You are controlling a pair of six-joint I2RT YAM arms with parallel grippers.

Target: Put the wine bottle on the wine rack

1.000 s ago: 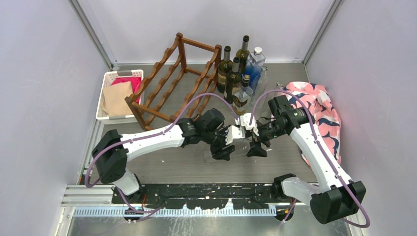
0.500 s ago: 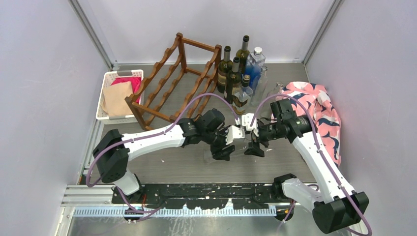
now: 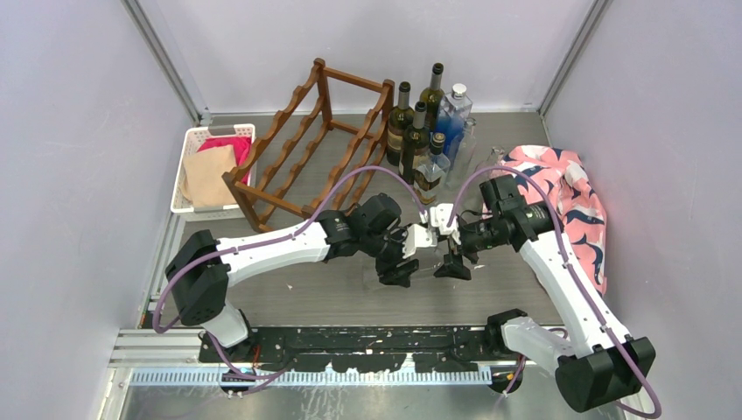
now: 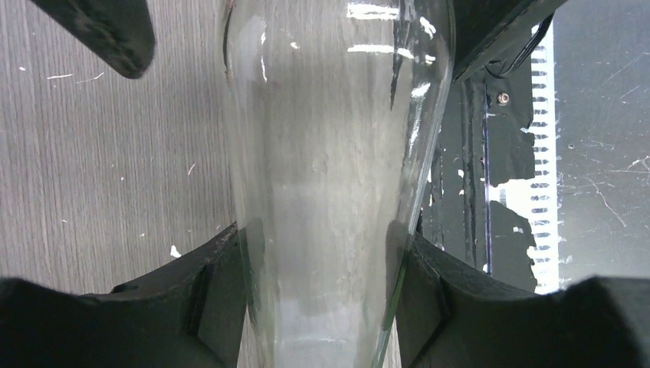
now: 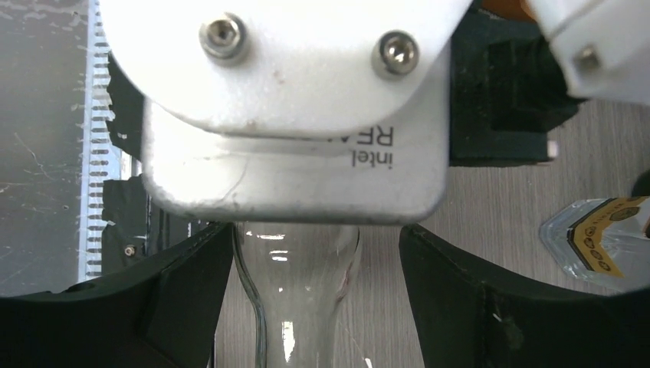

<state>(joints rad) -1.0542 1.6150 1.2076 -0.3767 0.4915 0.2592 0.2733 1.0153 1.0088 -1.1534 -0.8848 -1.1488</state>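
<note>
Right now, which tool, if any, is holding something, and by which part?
The left tool clamps the clear glass bottle across its tapering sides; the right tool only straddles it, open.

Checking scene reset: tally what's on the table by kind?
Standing bottles: 5, maybe more clear glass
Clear bottle in left gripper: 1
Rack: 1
Basket: 1
Floral cloth: 1
Cloths in basket: 2
Total: at least 11
</note>
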